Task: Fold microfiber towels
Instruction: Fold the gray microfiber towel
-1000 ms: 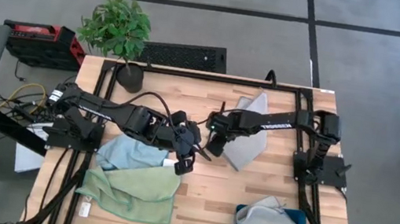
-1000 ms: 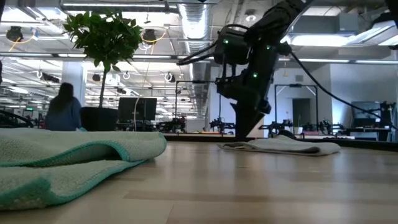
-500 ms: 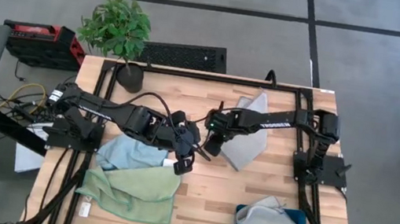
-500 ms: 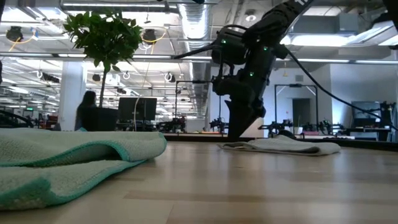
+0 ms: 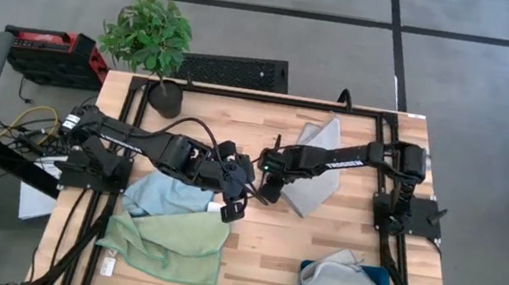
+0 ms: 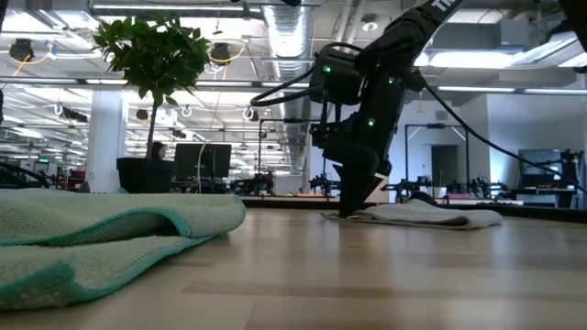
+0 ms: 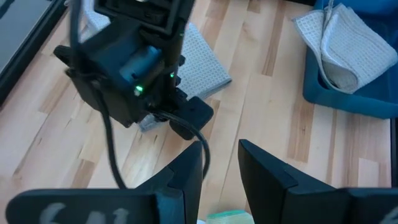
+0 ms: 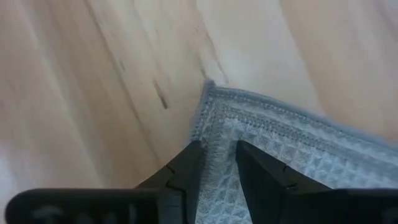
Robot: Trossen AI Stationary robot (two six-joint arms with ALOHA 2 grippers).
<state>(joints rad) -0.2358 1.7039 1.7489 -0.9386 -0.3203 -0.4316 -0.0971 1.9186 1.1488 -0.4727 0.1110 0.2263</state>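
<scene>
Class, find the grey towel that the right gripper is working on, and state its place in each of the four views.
High view: grey towel at table centre-right, right gripper at its corner.
Low view: lying flat right of centre, under the gripper.
Left wrist view: behind the right arm's wrist.
Right wrist view: corner between the fingers.
Shared landmark: the right gripper.

A brand can be read in the high view. The right dark robot arm (image 5: 338, 159) carries pale lettering along its forearm link in the high view, and the marks read TROSSEN.
</scene>
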